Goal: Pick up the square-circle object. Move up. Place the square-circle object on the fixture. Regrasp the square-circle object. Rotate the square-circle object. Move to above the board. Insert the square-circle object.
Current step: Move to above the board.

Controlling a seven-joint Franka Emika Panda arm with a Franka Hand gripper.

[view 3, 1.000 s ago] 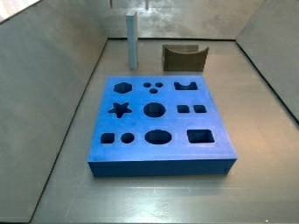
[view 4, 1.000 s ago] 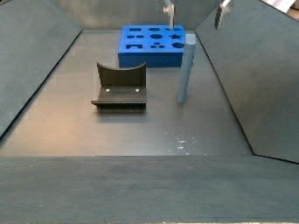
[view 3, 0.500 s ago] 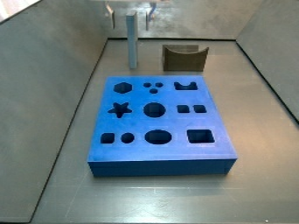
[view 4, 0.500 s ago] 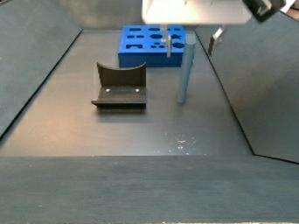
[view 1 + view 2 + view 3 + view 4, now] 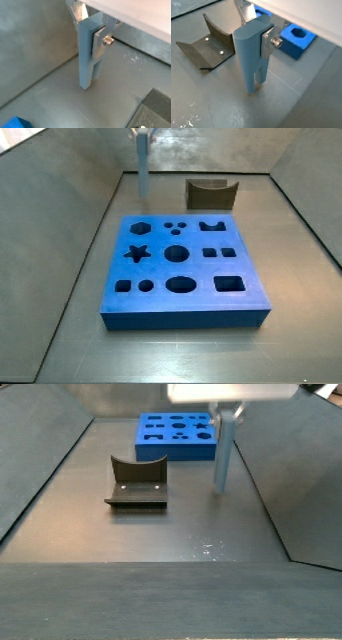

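The square-circle object (image 5: 87, 60) is a slim grey-blue peg that hangs upright. My gripper (image 5: 91, 34) is shut on its upper end, one silver finger (image 5: 271, 41) flat on each side. In both side views the peg (image 5: 142, 173) (image 5: 225, 449) hangs from the gripper (image 5: 227, 406), its lower end just above the floor. The fixture (image 5: 210, 194) (image 5: 136, 481) stands on the floor a short way from the peg. The blue board (image 5: 181, 268) (image 5: 177, 436) lies flat, with several cut-out holes.
Grey walls slope up round the floor on all sides. In the wrist views a corner of the board (image 5: 295, 39) and the fixture (image 5: 208, 44) lie close to the peg's lower end.
The gripper has come down onto the standing peg and shut on its top. The peg has since risen a little and shifted sideways with it.
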